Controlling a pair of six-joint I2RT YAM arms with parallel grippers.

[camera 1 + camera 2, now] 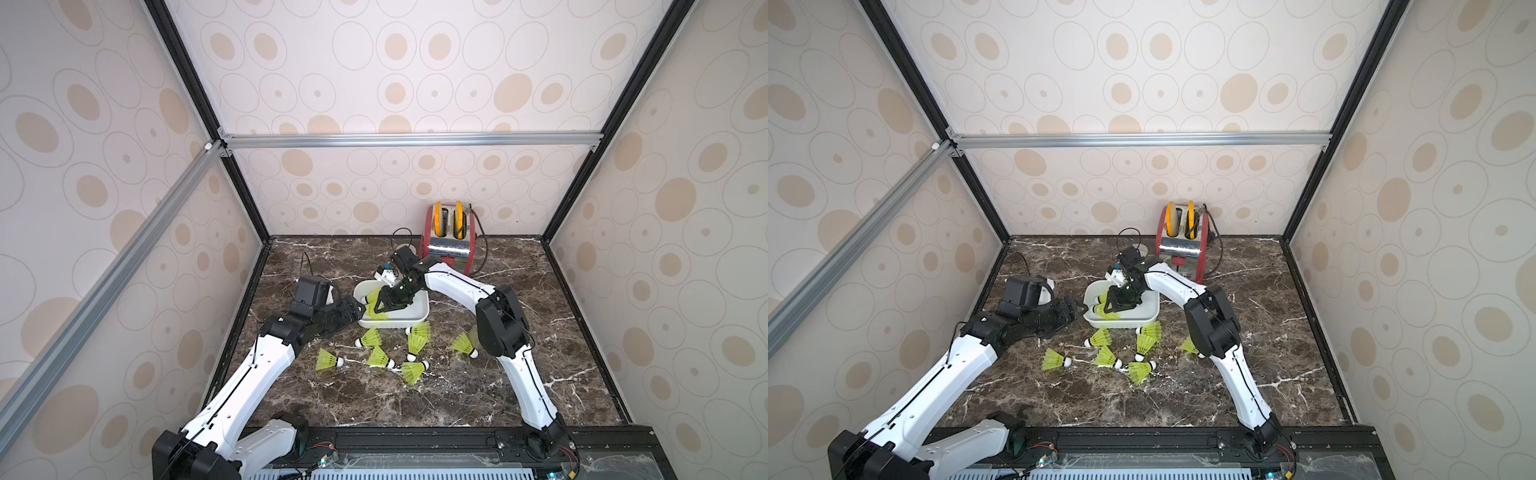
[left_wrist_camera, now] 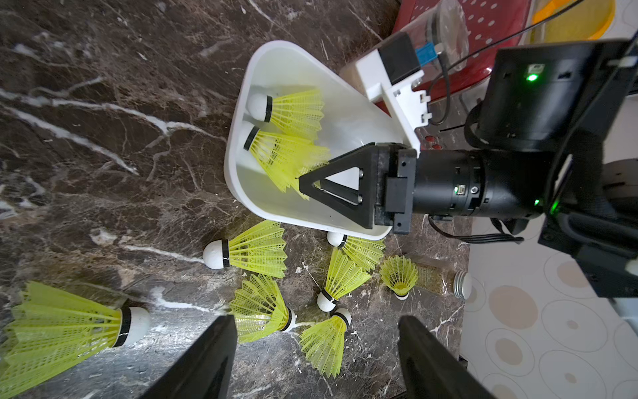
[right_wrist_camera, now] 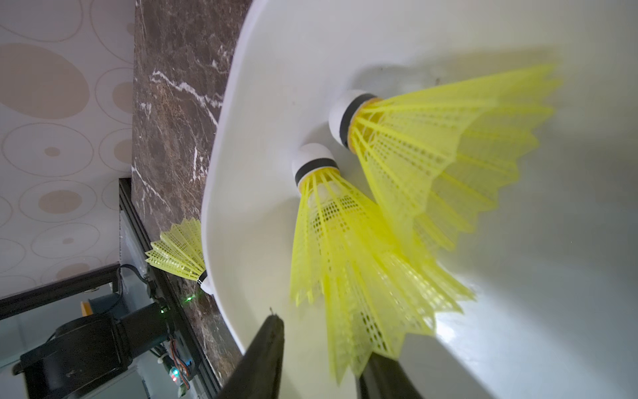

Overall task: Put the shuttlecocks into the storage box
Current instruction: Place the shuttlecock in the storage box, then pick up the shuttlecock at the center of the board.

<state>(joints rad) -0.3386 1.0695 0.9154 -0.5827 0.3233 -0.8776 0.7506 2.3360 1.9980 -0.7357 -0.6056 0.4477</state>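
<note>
My right tool [image 3: 321, 345], parted inside the shallow white plastic box [image 3: 276, 86], straddles the skirt of a neon yellow-green plastic shuttlecock [image 3: 345, 241]; withdrawing could drag it out. Left tool [image 2: 317, 321] released, empty.

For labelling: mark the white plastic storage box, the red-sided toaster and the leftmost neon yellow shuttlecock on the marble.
Storage box [image 1: 392, 323]: in a top view, near wall.
Toaster [image 1: 451, 248]: in a top view, chrome front.
Leftmost shuttlecock [image 1: 325, 360]: in a top view, skirt.

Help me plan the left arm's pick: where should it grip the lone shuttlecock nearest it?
Probably pinch the shuttlecock across its mesh skirt, from above: it lies on its side, alone, and its round tip would likely slip.
</note>
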